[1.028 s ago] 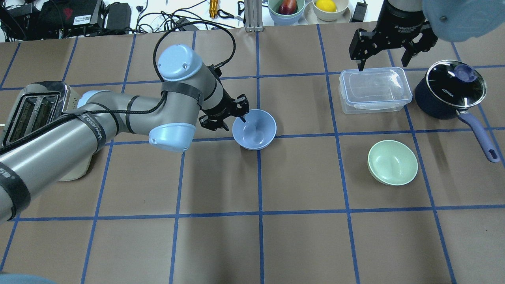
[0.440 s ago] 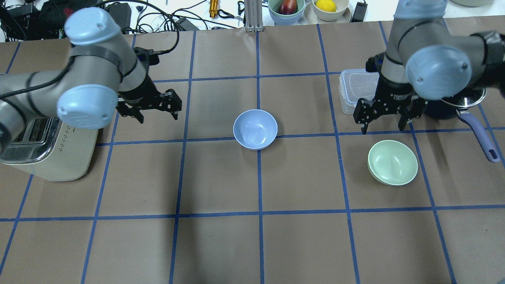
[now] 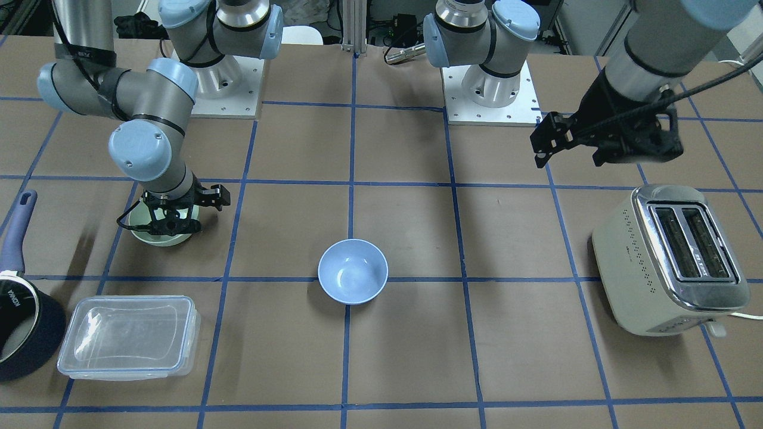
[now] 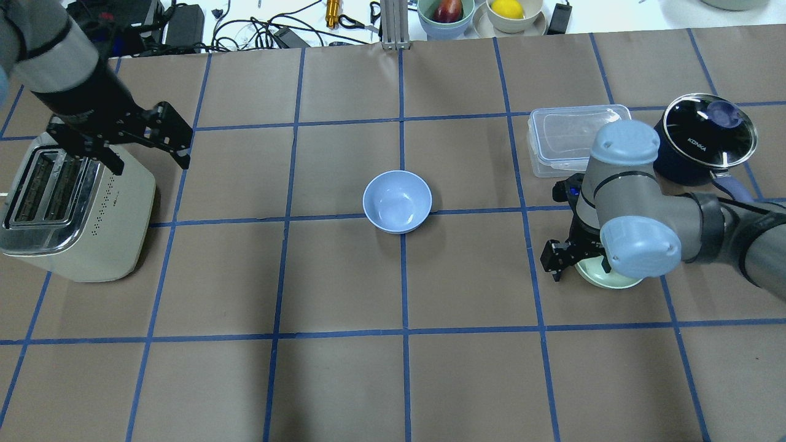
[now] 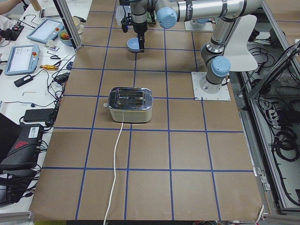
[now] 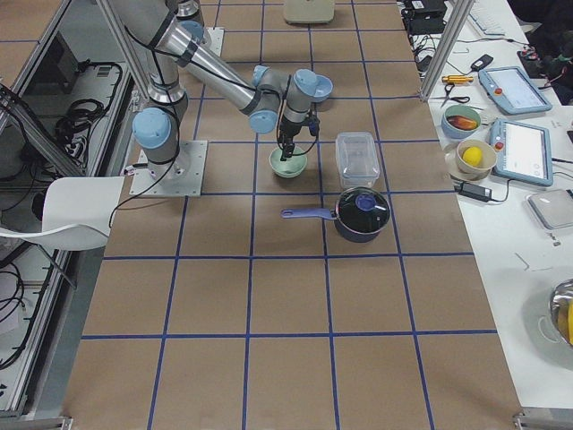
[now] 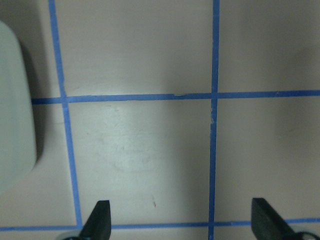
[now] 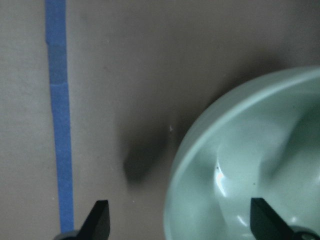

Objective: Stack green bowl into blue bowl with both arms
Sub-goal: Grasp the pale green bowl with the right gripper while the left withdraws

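In the right wrist view the green bowl [image 8: 250,165] is seen resting on the table [image 8: 125,75]. Its near rim lies between the spread jaws of the right gripper [image 8: 180,220] — one fingertip is held over bare table, the other over the bowl's inside, and nothing is pinched yet. The bowl is judged light, stiff and rather slick, so the thin rim is best taken squarely, wall between the fingers, lest it tip or slide out.

In the left wrist view the left gripper [image 7: 180,220] is shown wide apart and empty above the taped grid, with the toaster [image 7: 15,110] at the edge.

In the overhead view the blue bowl [image 4: 397,201] is found at the table's middle, well apart from the green one. Against the earlier overhead frames neither bowl has been shifted. The right gripper has been brought down from beside the clear container [image 4: 571,138] onto the green bowl, and the left gripper has been drawn farther back, over the toaster.
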Available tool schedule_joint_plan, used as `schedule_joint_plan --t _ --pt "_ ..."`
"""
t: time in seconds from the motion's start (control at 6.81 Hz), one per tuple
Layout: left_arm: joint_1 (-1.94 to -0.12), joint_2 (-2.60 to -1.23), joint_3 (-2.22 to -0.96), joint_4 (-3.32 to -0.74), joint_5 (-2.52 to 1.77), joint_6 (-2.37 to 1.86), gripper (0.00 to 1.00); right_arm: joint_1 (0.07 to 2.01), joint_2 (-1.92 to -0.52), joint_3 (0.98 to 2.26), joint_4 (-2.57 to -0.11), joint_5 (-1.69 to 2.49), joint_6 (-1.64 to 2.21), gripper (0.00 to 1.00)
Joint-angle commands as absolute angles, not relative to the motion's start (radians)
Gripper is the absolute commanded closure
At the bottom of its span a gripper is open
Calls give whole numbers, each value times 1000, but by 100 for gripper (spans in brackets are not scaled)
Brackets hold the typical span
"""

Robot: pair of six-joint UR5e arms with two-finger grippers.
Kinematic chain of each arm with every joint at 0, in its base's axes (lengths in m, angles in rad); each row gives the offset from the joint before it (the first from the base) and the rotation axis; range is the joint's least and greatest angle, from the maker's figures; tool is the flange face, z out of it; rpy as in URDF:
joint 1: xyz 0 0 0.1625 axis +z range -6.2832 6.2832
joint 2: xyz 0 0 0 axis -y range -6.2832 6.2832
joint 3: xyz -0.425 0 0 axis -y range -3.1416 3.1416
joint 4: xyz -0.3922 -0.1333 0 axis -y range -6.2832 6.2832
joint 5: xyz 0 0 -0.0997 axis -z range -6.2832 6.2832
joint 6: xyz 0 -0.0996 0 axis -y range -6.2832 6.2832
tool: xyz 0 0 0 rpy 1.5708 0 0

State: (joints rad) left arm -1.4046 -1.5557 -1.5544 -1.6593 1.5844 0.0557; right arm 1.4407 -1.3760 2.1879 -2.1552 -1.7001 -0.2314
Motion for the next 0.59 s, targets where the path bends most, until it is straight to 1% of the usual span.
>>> schedule_joint_plan --t 0.0,0.15,0.29,0.44 --pt "-1519 -1568 -1503 -1618 1595 -134 2 1439 -1379 2211 -2183 -1707 -242 25" --pt "-1554 -1571 -1532 -1552 1595 -137 1 1439 -1379 2171 -2149 -1704 -244 60" --pt "-1554 -1550 -1581 -1470 1601 -129 0 1443 -1379 2117 -2082 -1695 -245 75" --pt "-1548 -1530 -1635 -1459 1600 -41 0 1445 -1379 2105 -2062 -1692 -247 97"
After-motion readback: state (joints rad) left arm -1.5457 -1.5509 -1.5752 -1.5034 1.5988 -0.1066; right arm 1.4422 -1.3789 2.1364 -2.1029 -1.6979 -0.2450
